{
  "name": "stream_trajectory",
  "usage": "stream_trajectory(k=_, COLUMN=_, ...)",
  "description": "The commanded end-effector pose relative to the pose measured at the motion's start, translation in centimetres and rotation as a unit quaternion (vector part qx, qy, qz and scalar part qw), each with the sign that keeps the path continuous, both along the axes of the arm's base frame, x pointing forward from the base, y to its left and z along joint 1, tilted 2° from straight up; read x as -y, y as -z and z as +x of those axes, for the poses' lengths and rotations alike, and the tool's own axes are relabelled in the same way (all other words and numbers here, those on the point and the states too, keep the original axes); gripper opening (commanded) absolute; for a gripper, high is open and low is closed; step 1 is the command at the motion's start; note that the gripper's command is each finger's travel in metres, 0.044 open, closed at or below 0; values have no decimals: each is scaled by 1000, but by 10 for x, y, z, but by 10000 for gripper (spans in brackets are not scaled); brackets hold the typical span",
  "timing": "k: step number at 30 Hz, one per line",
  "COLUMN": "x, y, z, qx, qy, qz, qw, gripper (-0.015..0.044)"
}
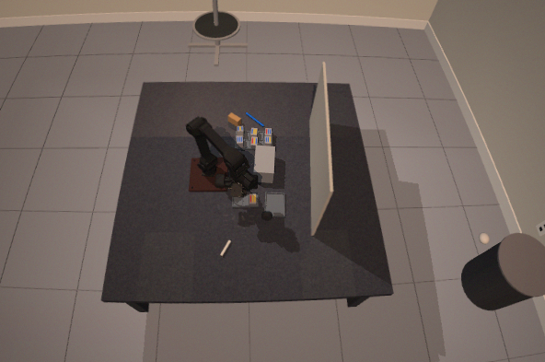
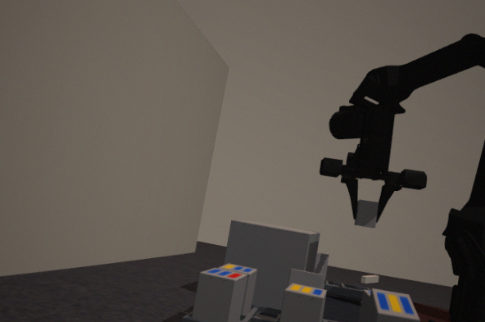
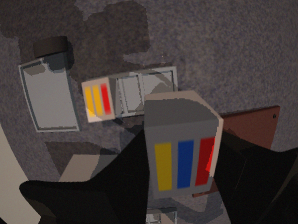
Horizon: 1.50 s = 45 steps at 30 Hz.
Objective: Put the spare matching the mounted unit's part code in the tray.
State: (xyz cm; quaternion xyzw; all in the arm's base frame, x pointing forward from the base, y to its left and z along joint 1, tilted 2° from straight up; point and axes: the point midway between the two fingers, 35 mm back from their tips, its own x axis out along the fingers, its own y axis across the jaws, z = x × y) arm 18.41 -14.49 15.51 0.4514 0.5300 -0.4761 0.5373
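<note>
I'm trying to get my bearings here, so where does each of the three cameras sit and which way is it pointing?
Top: high above, looking down on the table; whole arm shows.
Exterior: low at table level among the spare boxes, looking up at the gripper.
Wrist: on the arm, looking down past dark fingers at the tray.
Exterior and wrist both show the held grey box, striped yellow, blue, red.
</note>
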Motion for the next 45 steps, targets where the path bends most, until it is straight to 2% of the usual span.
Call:
stream_trajectory(k=1, x=1, y=-16, z=0, qx=-2, qy=-1, qz=0, qw=1000, gripper=0)
stream_trajectory(k=11, x=2, y=-40, z=5, qx=-2, qy=0, qz=-1, qw=1000, gripper=0)
stream_trajectory(k=28, x=5, y=-49, z=84, qx=8, qy=-1, qz=-4, qw=1000, gripper=0)
stream_trajectory(k=45, x=-14, y=-41, z=164, qx=18, qy=-1, qz=-4, qw=1000, gripper=0)
